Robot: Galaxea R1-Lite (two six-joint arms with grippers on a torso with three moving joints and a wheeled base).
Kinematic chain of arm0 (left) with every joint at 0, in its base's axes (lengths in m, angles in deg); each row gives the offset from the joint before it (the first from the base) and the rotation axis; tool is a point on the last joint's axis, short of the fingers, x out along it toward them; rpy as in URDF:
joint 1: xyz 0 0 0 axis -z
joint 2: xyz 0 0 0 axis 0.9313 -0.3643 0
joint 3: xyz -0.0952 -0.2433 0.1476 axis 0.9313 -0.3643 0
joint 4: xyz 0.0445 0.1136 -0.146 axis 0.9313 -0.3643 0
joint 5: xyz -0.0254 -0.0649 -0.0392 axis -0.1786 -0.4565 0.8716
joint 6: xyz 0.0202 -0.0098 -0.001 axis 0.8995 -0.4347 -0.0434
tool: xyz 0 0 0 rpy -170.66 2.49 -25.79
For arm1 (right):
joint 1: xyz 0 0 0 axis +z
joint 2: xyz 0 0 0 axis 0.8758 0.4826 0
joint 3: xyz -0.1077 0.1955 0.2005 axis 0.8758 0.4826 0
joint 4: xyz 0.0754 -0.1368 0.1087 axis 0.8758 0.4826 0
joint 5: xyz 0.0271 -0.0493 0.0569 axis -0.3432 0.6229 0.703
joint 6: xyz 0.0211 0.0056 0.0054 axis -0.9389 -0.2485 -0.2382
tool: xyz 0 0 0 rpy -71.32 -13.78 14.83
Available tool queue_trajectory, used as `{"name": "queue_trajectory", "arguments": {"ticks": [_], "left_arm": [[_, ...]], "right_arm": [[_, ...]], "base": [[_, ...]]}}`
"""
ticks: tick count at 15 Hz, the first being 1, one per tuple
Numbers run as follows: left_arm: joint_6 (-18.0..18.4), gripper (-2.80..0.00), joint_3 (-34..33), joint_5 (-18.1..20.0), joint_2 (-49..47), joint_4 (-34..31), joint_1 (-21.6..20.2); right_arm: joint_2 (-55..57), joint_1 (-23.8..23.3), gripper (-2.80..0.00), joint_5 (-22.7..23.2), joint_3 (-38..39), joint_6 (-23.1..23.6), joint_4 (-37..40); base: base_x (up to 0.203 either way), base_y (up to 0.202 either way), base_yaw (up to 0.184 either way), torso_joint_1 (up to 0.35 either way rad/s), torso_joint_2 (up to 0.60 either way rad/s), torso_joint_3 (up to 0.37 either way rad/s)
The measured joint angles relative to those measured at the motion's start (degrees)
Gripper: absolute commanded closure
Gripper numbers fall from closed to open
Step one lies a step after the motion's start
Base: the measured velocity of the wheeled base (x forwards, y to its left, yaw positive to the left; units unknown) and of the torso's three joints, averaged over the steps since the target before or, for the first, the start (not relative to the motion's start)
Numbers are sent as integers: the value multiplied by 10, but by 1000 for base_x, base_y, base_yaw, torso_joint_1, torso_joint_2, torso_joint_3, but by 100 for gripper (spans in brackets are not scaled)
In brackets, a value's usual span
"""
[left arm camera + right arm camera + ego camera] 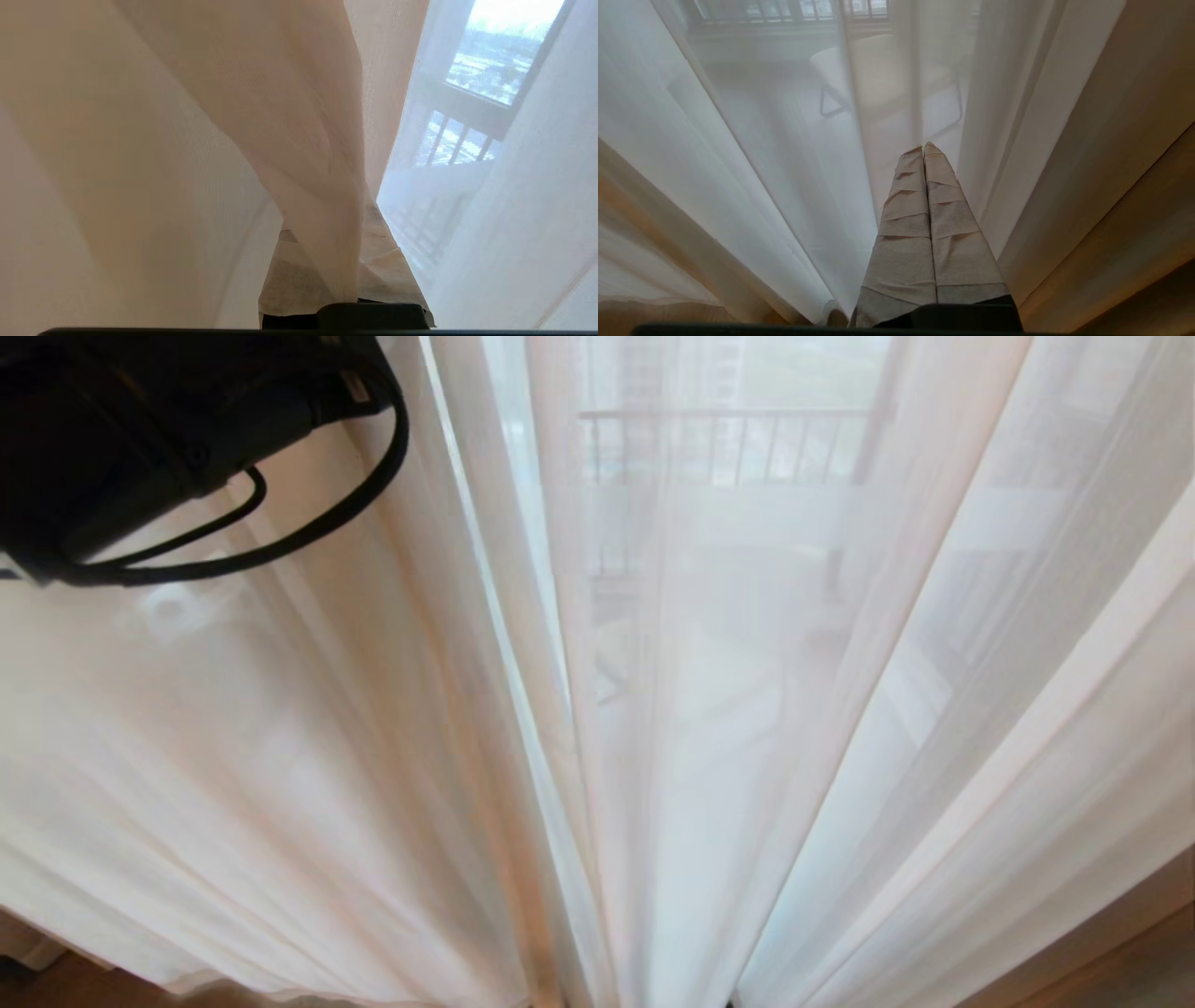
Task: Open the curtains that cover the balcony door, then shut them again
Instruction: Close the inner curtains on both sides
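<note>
Thin white sheer curtains point(280, 756) fill the head view, hanging in long folds, with two panels meeting near the middle. My left arm point(140, 429) reaches in at the upper left. In the left wrist view my left gripper point(334, 242) is shut on a bunched fold of the sheer curtain point(280, 140), which runs out from between its tape-wrapped fingers point(289, 280). My right gripper point(923, 148) is shut with nothing in it, pointing at the sheers point(761, 163). The balcony door is hidden behind the fabric.
A balcony railing point(719, 439) and a chair point(887, 74) show faintly through the sheers. Wooden floor point(1120, 952) shows at the lower right of the head view, where the curtain hem ends.
</note>
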Motion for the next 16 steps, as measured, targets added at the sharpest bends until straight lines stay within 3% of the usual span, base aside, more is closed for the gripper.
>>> {"name": "queue_trajectory", "arguments": {"ticks": [6, 9, 12, 16], "left_arm": [[0, 0, 2, -4, 4, -5, -3], [0, 0, 6, -4, 24, -68, -7], [0, 0, 47, -1, 20, -74, -3], [14, 0, 152, -1, -26, -77, 20]], "right_arm": [[0, 0, 0, 0, 0, 0, 0], [0, 0, 0, 0, 0, 0, 0], [0, 0, 0, 0, 0, 0, 0], [0, 0, 0, 0, 0, 0, 0]], "base": [[0, 0, 0, 0, 0, 0], [0, 0, 0, 0, 0, 0], [0, 0, 0, 0, 0, 0], [0, 0, 0, 0, 0, 0]]}}
